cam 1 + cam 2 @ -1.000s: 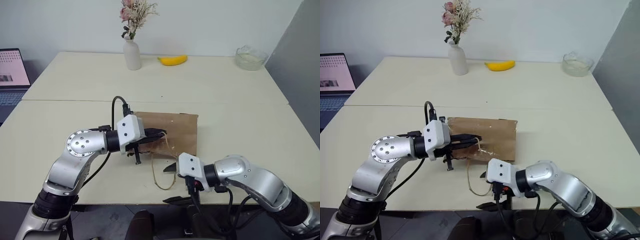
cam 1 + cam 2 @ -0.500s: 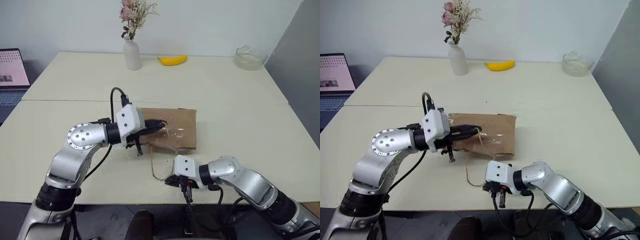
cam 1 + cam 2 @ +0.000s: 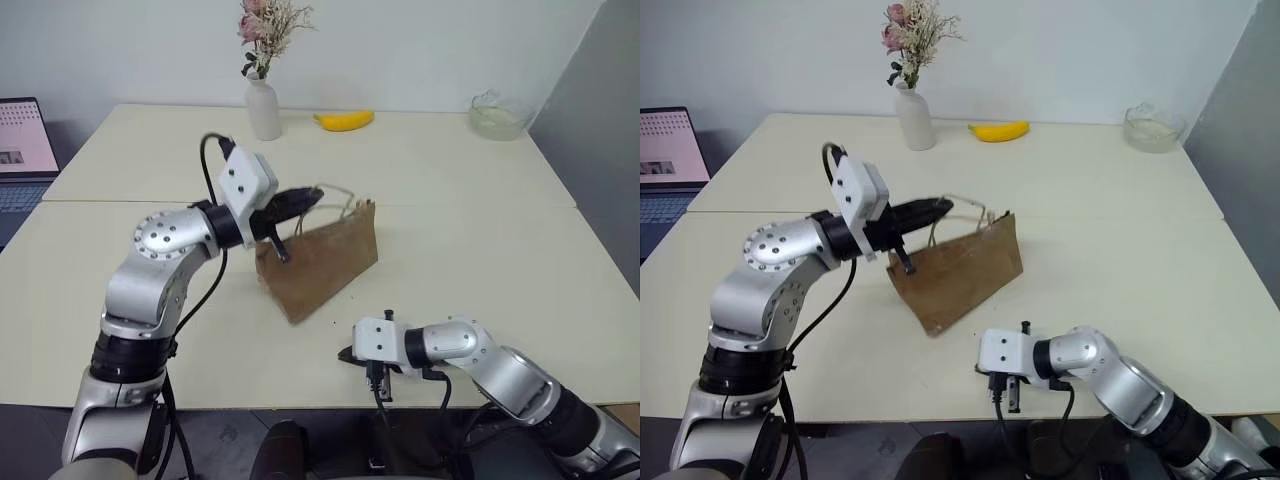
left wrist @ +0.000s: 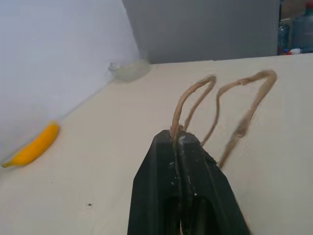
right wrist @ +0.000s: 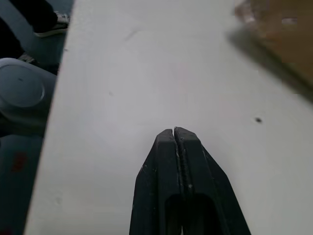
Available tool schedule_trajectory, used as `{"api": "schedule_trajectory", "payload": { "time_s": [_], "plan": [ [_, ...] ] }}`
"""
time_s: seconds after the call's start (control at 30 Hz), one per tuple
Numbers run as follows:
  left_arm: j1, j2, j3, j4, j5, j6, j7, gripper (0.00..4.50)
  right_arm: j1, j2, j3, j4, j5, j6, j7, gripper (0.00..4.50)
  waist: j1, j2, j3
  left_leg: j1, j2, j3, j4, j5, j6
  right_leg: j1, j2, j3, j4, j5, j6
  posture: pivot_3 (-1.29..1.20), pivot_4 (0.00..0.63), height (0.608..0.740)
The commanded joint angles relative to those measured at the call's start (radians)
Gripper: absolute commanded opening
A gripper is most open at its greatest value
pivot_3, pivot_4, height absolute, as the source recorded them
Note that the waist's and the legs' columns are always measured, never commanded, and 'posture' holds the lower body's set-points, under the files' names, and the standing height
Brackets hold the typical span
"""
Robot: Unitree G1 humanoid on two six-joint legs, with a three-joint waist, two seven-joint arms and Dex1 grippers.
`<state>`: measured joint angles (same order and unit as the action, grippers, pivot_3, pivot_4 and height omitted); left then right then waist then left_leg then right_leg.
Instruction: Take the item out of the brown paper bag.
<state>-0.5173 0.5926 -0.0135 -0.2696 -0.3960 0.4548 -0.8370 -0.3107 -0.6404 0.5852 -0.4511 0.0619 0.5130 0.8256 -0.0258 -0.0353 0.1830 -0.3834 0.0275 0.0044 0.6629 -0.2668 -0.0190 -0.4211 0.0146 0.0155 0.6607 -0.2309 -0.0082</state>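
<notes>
1. A tan cord handle is what your left pincer (image 3: 312,193) has hold of: the brown paper bag (image 3: 320,262) hangs tilted below and just ahead of its tips, one lower corner on the bench (image 3: 480,250).
2. Your left pincer is pressed together on a tan cord handle (image 4: 193,100); in the left wrist view the cord runs between the black fingers (image 4: 161,171) and loops out past them.
3. Your right pincer (image 5: 174,133) sits low at the near bench edge, well short of the bag, its tips pressed together with nothing between them.
4. Progress, as a judgement: the bag is lifted by a handle, so the opening stage looks under way. The item itself is not to be seen; it is presumably still inside, since nothing small and orange lies on the bench near either pincer.
5. Left to do: hold the mouth open, reach in with your free pincer, grip the item and bring it out.
6. Writing: none can be read on the bag. The laptop screen (image 3: 25,135), far out beyond your left pincer, is too small to read.
</notes>
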Motion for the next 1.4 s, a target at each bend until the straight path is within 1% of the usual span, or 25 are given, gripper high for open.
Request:
{"api": "schedule_trajectory", "payload": {
  "time_s": [0.03,0.13,0.23,0.33,0.37,0.53,0.67,0.73,0.9,1.07,1.2,1.3,1.4],
  "plan": [
    [0.020,0.008,-0.004,-0.085,-0.039,0.028,-0.014,0.00,0.027,-0.018,-0.131,-0.104,0.054,-0.007,0.000,0.97,0.000,0.000,0.000,0.000,0.000,0.000,0.000,0.000,0.000,0.000,0.000,0.000,0.000,0.000,0.000,0.00,0.150,0.740],
    [0.004,0.009,0.002,-0.058,-0.044,0.038,-0.019,0.00,0.055,-0.035,-0.217,-0.139,0.095,0.016,0.008,2.01,0.000,0.000,0.000,0.001,0.000,-0.001,0.000,0.000,0.000,0.000,0.000,-0.001,0.001,0.000,0.000,0.00,0.150,0.740],
    [-0.045,0.014,0.005,0.001,-0.041,0.034,-0.037,0.00,0.073,-0.037,-0.262,-0.160,0.129,0.054,0.006,3.17,0.000,0.000,0.000,0.001,0.000,-0.001,0.000,0.000,0.000,0.001,0.001,-0.001,0.001,0.000,0.000,0.00,0.150,0.740],
    [-0.076,0.026,-0.011,0.023,-0.068,0.055,-0.097,0.00,0.097,-0.053,-0.297,-0.195,0.164,0.077,0.019,4.25,-0.001,0.000,0.000,0.001,0.000,-0.001,0.000,0.000,0.000,0.000,0.001,-0.001,0.001,0.000,0.000,0.00,0.150,0.740],
    [-0.076,0.027,-0.017,0.015,-0.080,0.068,-0.111,0.00,0.108,-0.067,-0.309,-0.208,0.175,0.080,0.029,4.48,-0.001,0.000,0.000,0.001,0.000,0.000,0.000,0.000,0.000,0.000,0.001,0.000,0.001,0.000,0.000,0.00,0.150,0.740],
    [-0.036,-0.011,-0.062,-0.051,-0.110,0.112,-0.105,0.00,0.173,-0.189,-0.435,-0.249,0.252,0.068,0.115,4.48,0.000,0.000,0.000,-0.001,-0.001,0.000,0.000,0.000,0.000,0.000,0.001,0.000,-0.002,0.000,0.000,0.00,0.150,0.740],
    [-0.010,-0.039,-0.084,-0.086,-0.117,0.130,-0.092,0.00,0.134,-0.189,-0.566,-0.254,0.337,0.090,0.096,4.48,0.000,0.000,0.000,0.000,-0.001,0.000,0.000,0.000,0.000,0.001,0.001,0.000,-0.001,0.000,0.001,0.00,0.150,0.740],
    [-0.005,-0.046,-0.089,-0.094,-0.121,0.138,-0.086,0.00,0.102,-0.185,-0.606,-0.263,0.363,0.105,0.079,4.48,-0.002,0.000,0.000,0.001,0.000,0.000,0.000,0.000,0.000,0.001,0.001,0.000,0.000,0.000,0.001,0.00,0.150,0.740],
    [-0.018,-0.060,-0.093,-0.085,-0.118,0.142,-0.070,0.00,0.092,-0.218,-0.629,-0.305,0.403,0.127,0.091,4.48,-0.001,0.000,0.000,0.001,0.000,0.000,-0.001,0.000,0.000,0.001,0.002,-0.001,0.001,0.000,0.000,0.00,0.150,0.740],
    [-0.027,-0.069,-0.093,-0.079,-0.116,0.139,-0.060,0.00,0.128,-0.293,-0.716,-0.334,0.490,0.170,0.134,4.48,0.000,0.000,0.000,0.000,-0.002,0.000,0.000,0.000,0.000,0.001,0.001,0.000,-0.001,0.000,0.000,0.00,0.150,0.740],
    [-0.026,-0.083,-0.105,-0.081,-0.111,0.136,-0.056,0.00,0.094,-0.310,-0.774,-0.357,0.593,0.206,0.128,4.48,0.001,-0.001,0.000,0.000,-0.002,0.000,0.000,0.000,0.000,0.001,0.001,0.001,-0.001,0.001,0.001,0.00,0.150,0.740],
    [-0.026,-0.091,-0.113,-0.080,-0.107,0.131,-0.058,0.00,0.059,-0.319,-0.760,-0.370,0.618,0.207,0.125,4.48,0.000,-0.001,0.000,0.000,-0.002,0.000,0.000,0.000,0.000,0.001,0.001,0.000,-0.001,0.001,0.001,0.00,0.150,0.740],
    [-0.030,-0.094,-0.116,-0.070,-0.105,0.126,-0.062,0.00,0.031,-0.324,-0.721,-0.373,0.609,0.198,0.122,4.48,0.000,0.000,0.000,0.000,-0.001,0.000,0.000,0.000,0.000,0.001,0.001,0.000,-0.001,0.001,0.001,0.00,0.150,0.740]
  ]
}}
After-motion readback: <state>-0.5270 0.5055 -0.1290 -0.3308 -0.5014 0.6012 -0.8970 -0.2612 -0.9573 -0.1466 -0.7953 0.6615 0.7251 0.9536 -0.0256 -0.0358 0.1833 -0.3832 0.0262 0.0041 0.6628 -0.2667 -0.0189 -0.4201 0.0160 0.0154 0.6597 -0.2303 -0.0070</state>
